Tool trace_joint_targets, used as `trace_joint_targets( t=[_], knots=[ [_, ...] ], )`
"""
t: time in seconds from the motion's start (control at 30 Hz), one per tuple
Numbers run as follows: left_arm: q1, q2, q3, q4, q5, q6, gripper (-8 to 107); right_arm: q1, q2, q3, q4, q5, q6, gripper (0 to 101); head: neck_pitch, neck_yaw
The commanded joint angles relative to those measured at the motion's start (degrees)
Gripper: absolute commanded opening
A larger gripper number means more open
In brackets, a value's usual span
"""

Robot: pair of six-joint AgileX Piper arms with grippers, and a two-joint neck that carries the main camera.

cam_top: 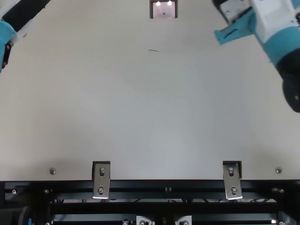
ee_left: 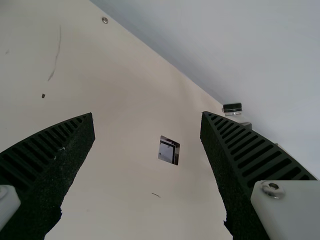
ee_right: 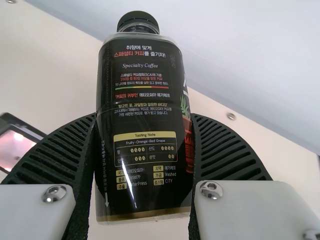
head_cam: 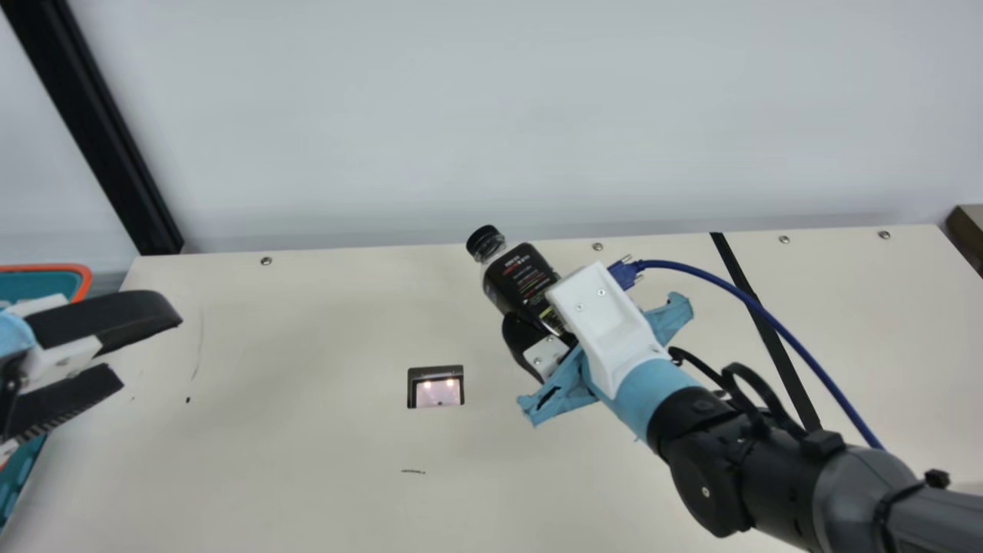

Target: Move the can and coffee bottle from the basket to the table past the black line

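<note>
Cream table (head_cam: 307, 438) below, right claw (head_cam: 541, 321) aslant around coffee bottle (head_cam: 521, 275).

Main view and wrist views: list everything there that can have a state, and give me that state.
Coffee bottle: capped, tilted, held; fill level cannot be told.
Right gripper: closed on the coffee bottle.
Left gripper: open, nothing between its fingers.
Basket: open-topped, partly cut off at the main view's left edge; contents cannot be told.
Blue cable: bent in a long arc.
</note>
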Motion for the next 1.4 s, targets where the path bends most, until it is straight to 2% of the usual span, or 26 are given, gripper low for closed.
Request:
trace_joint_targets(
  t=[0.0, 0.27, 0.77, 1.17, 1.37],
  knots=[
    [0.0, 0.0, 0.0, 0.0, 0.0, 0.0, 90, -1.9, -1.1, 1.6, -0.5, -0.6, 0.2, 0, -0.5, -1.5],
    [0.0, 0.0, 0.0, 0.0, 0.0, 0.0, 90, -9.4, -5.3, 6.9, -4.1, -1.9, 2.2, 0, -0.8, -8.2],
    [0.0, 0.0, 0.0, 0.0, 0.0, 0.0, 90, -26.3, -12.4, 15.2, -16.7, -3.3, 9.9, 0, -2.6, -23.8],
    [0.0, 0.0, 0.0, 0.0, 0.0, 0.0, 90, -40.7, -15.5, 18.8, -28.3, -5.3, 16.8, 0, -4.4, -35.8],
    [0.0, 0.0, 0.0, 0.0, 0.0, 0.0, 90, -48.2, -15.5, 19.4, -33.0, -6.5, 18.4, 0, -4.4, -35.8]
  ],
)
